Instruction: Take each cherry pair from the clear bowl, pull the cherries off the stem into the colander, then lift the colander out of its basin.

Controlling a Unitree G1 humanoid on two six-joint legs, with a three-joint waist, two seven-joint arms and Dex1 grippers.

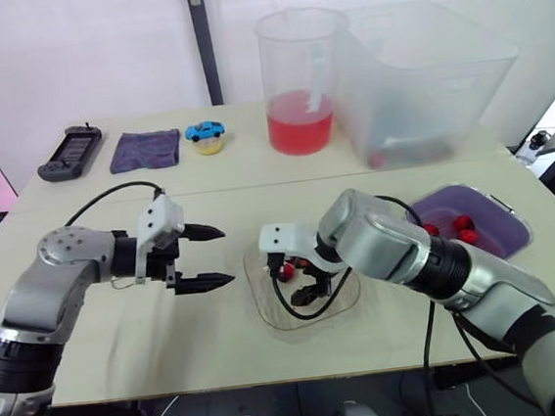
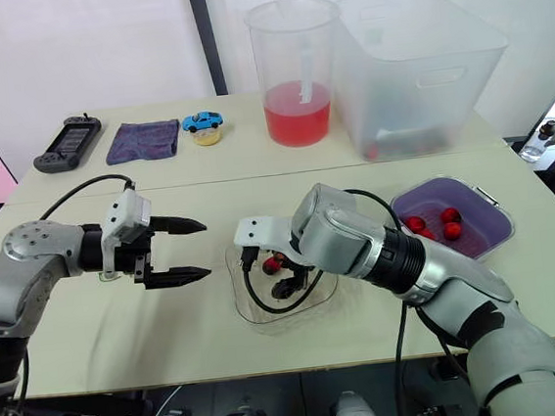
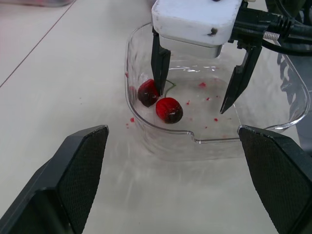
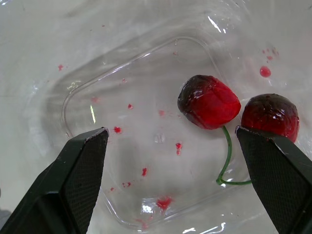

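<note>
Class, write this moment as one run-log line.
right claw open in bowl at cherry pair | left claw open beside bowl | colander holds cherries

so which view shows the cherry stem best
The right wrist view: the green stem curves clear from the cherries against the clear bowl. The left wrist view shows a thin bit of it beside the right pincer. In the eye views it is too small to tell.

A pair of dark red cherries [image 4: 208, 101], joined by a thin green stem [image 4: 226, 161], is seen lying in the clear plastic square bowl [image 3: 204, 117] at lower centre of the frame. Several loose red cherries [image 2: 449, 215] are held in the purple square colander [image 2: 481, 233] at centre right.
</note>
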